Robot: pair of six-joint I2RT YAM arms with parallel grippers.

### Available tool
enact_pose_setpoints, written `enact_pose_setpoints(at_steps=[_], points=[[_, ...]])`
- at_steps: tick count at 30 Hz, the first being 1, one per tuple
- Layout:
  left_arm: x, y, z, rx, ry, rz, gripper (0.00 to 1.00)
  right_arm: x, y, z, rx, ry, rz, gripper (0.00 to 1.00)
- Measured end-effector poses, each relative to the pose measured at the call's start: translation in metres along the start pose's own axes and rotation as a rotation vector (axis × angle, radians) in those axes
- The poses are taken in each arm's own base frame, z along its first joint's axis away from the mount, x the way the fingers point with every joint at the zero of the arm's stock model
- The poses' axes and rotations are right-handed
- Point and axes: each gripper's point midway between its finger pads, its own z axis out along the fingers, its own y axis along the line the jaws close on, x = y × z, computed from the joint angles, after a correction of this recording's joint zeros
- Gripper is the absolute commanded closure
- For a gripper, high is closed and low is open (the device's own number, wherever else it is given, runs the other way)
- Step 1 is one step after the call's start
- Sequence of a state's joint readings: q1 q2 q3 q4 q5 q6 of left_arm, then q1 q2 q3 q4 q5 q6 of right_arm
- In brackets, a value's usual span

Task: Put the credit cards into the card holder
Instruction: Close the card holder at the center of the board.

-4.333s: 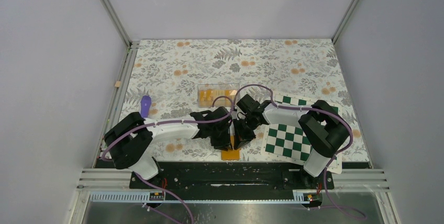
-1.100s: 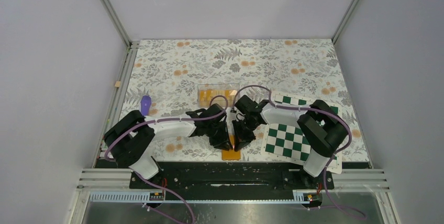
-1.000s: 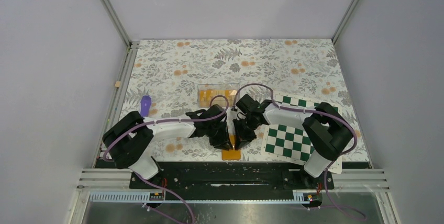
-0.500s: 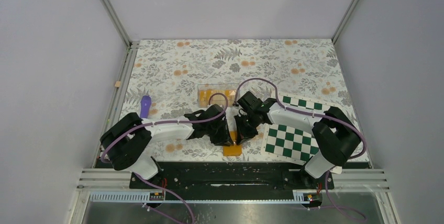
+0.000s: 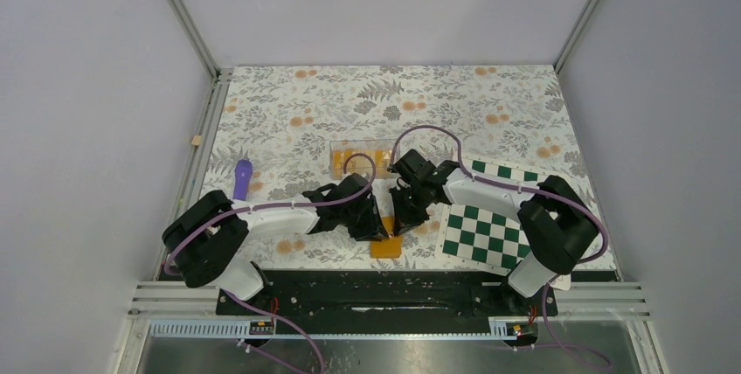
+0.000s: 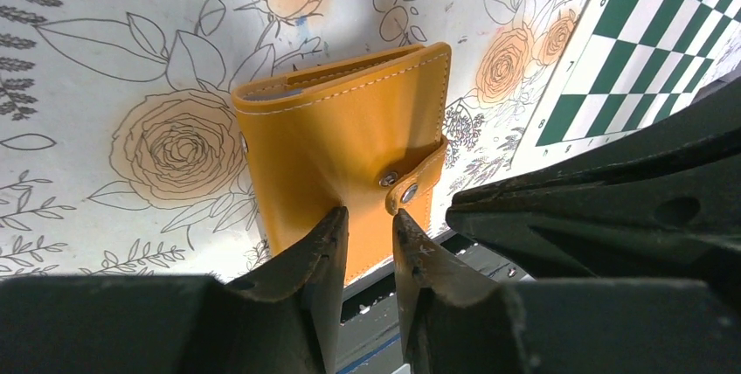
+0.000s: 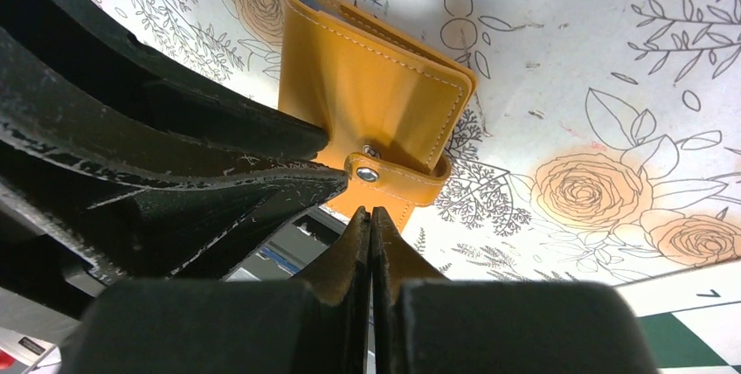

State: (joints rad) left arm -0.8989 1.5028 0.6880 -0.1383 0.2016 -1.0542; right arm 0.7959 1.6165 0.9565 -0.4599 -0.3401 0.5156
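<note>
Just past the left pincer [image 6: 368, 215] — ajar, empty — card holder [image 6: 341, 147]; right pincer [image 7: 371, 213] closed, empty.

Top view: bright, even, diffuse overhead light. Left wrist view: soft shadow off the card holder [image 6: 341, 147] toward 12 o'clock; left gripper [image 6: 367, 213] at 6 o'clock underexposed, slightly soft.

From my screen the wallet [image 6: 349, 147] is orange-yellow with pale stitching and a silver stud [image 6: 389, 179]. The table cover [image 5: 288, 103] is white with grey leaf line-drawings and orange roses. The board [image 5: 482, 236] is green and white checks. The left gripper [image 6: 367, 217] and right gripper [image 7: 371, 214] are both plain black. There's a purple thing [image 5: 242, 177] off to the side. The clear box [image 5: 336, 144] holds orange cards [image 5: 345, 162], I think, but it's too small to be sure.
</note>
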Motion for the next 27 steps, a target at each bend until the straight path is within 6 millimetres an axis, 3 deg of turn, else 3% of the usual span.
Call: enact_pose_setpoints(at_steps=[13, 27], points=[[-0.002, 0.001, 0.000, 0.005, -0.008, -0.009, 0.74, -0.003, -0.005, 0.018, 0.011, 0.018, 0.009, 1.00], [-0.001, 0.002, 0.003, 0.000, 0.015, -0.029, 0.75, -0.005, -0.005, 0.021, 0.012, 0.027, 0.012, 1.00]])
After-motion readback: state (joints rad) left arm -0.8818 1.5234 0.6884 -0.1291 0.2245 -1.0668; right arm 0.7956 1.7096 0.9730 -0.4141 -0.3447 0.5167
